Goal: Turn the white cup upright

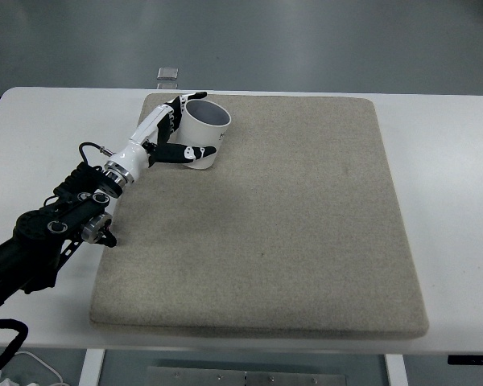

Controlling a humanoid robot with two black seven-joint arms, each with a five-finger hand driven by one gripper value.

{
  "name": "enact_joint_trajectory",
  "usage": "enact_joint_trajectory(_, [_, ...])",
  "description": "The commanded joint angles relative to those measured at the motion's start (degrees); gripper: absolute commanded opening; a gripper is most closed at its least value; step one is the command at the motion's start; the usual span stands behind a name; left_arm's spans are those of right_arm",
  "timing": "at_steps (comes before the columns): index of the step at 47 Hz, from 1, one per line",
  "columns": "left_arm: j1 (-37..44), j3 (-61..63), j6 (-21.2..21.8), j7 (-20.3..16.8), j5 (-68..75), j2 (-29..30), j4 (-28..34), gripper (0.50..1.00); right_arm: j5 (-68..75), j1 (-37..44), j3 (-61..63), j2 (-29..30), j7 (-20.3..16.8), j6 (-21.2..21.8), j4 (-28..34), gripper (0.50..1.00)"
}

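Note:
A white cup (204,131) stands near the far left corner of the beige mat (290,217), its open mouth facing up and slightly tilted toward the right. My left hand (177,129) comes in from the lower left and wraps the cup's left side. Its thumb (185,152) lies across the cup's near wall and its fingers (179,103) curl around the far rim. The hand is shut on the cup. My right arm does not show.
The mat lies on a white table (451,161). A small grey object (168,74) sits at the table's far edge, just beyond the mat. Black cables (8,338) hang at the lower left by my arm.

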Motion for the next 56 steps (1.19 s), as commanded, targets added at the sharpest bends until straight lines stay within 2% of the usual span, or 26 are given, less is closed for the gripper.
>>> enact_joint_trajectory(1, [0.29,-0.04,-0.01,0.00,-0.03,0.00,-0.09,0.960,0.00,0.00,0.00,0.00,0.00,0.00,0.05,0.928])
enact_joint_trajectory(5, [0.38,-0.04,-0.01,0.00,-0.12,0.00,-0.27,0.969,0.00,0.00,0.00,0.00,0.00,0.00,0.05,0.930])
enact_joint_trajectory(8, [0.47,-0.04,0.08,0.00,-0.12,0.00,-0.35,0.994,0.00,0.00,0.00,0.00,0.00,0.00,0.05,0.930])
enact_joint_trajectory(35, [-0.24,-1.19,0.34,0.00,-0.91,0.44,-1.14,0.996,0.00,0.00,0.00,0.00,0.00,0.00,0.05,0.930])
enact_joint_trajectory(56, [-0.94,-2.33,0.34,0.00,-1.00,1.85,-5.54,0.996,0.00,0.00,0.00,0.00,0.00,0.00,-0.04,0.930])
